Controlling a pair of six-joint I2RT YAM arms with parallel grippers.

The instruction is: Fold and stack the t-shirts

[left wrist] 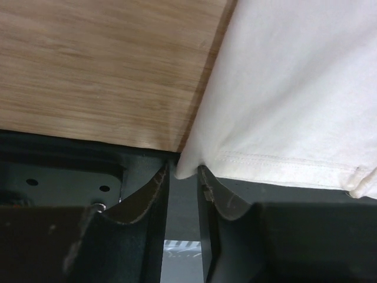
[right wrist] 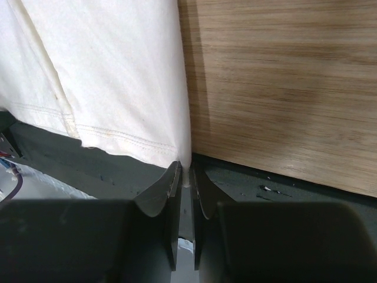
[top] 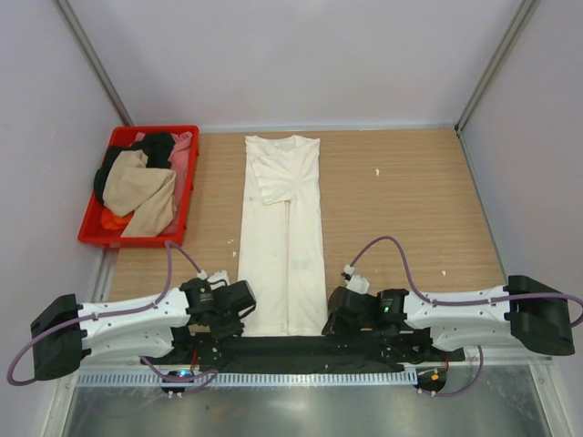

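1. A long cream cloth t-shirt [top: 282,237] lies flat on the pale wooden worktop [top: 410,209]. It is folded lengthwise into a narrow strip.
2. Its collar points to the far wall. Its stitched hem reaches the near edge, just over the black mounting plate [top: 291,350] that carries the two arms.
3. One short sleeve is folded inward across the chest.
4. The left tool [left wrist: 184,171] sits low at the hem's left corner. Its two dark fingers stand a little apart, with the bunched corner of the cream cloth loose between their tips, so it is not yet grasping the shirt.
5. The right tool [right wrist: 185,171] sits at the hem's right corner. Its fingers are nearly together and pinch the thin edge of the same shirt.
6. Both arms stretch inward from the sides, white with black joints.
7. At the far left corner stands a red plastic crate [top: 155,130], well apart from the cream shirt.
8. Inside it lies a loose heap: a tan shirt [top: 137,187] on top, a black one [top: 155,146] behind, a pink one [top: 182,150] at the right wall and a bit of an orange one [top: 111,220] at the near left.
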